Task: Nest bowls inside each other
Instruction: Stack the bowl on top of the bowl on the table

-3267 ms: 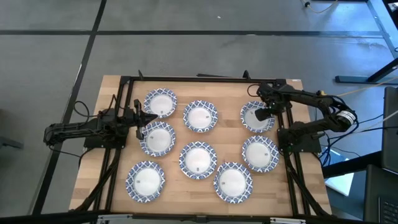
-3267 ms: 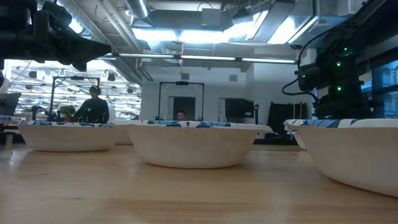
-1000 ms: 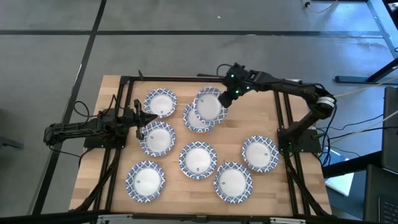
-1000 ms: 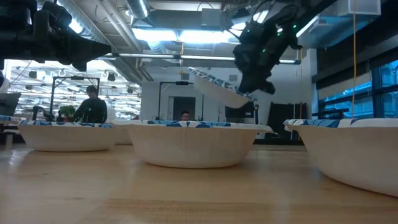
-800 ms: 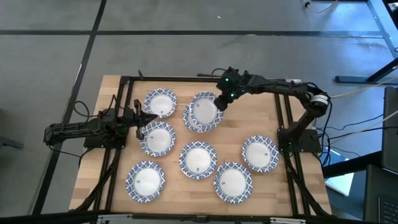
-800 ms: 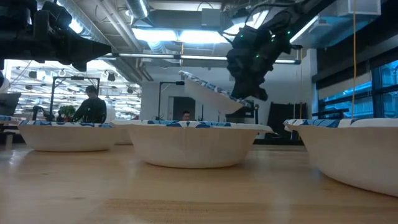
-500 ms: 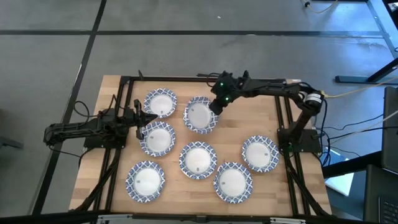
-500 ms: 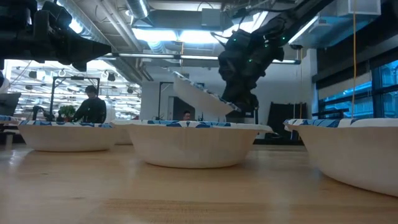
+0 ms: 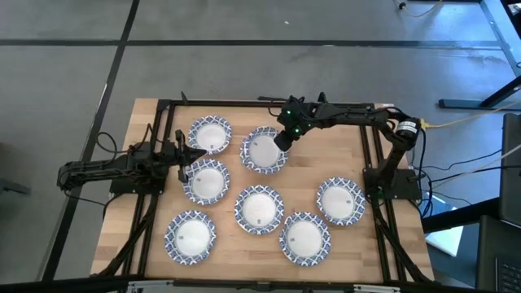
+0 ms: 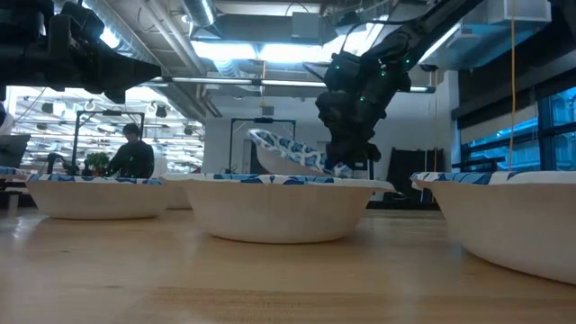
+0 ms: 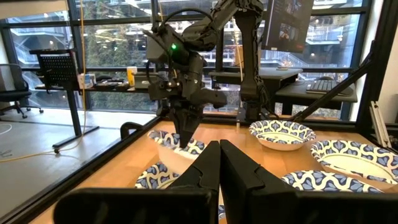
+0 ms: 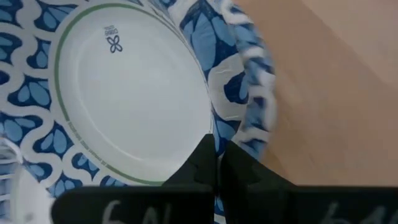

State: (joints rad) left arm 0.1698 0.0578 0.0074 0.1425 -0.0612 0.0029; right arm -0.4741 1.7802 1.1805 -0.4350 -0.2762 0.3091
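Several blue-and-white rimmed bowls sit apart on the wooden table, among them the far-left one (image 9: 210, 133) and a near one (image 9: 259, 208). At the far middle, one bowl (image 9: 264, 150) hangs tilted over another bowl that it almost covers. My right gripper (image 9: 283, 140) is shut on the tilted bowl. The low view shows this bowl (image 10: 283, 151) slanting behind the front bowl (image 10: 281, 205). My left gripper (image 9: 183, 159) waits shut at the table's left, touching nothing. My right gripper pinches the tilted bowl's patterned rim (image 12: 227, 121) on its right side between the two fingers. The fingers come from above, slanting down from the right. The held side is low and the bowl's left edge (image 10: 258, 137) stands higher. Whether it touches the bowl beneath cannot be told.
A black frame (image 9: 244, 103) runs along the table's far edge and down both sides. Bare wood (image 9: 330, 155) lies at the far right. In the room beyond the table sits a person (image 10: 133, 153).
My right gripper has carried the tilted bowl toward the table's left and upward, from beside the far-middle bowl to right over it. The bowl has become tilted with its left edge up. The grip has closed.
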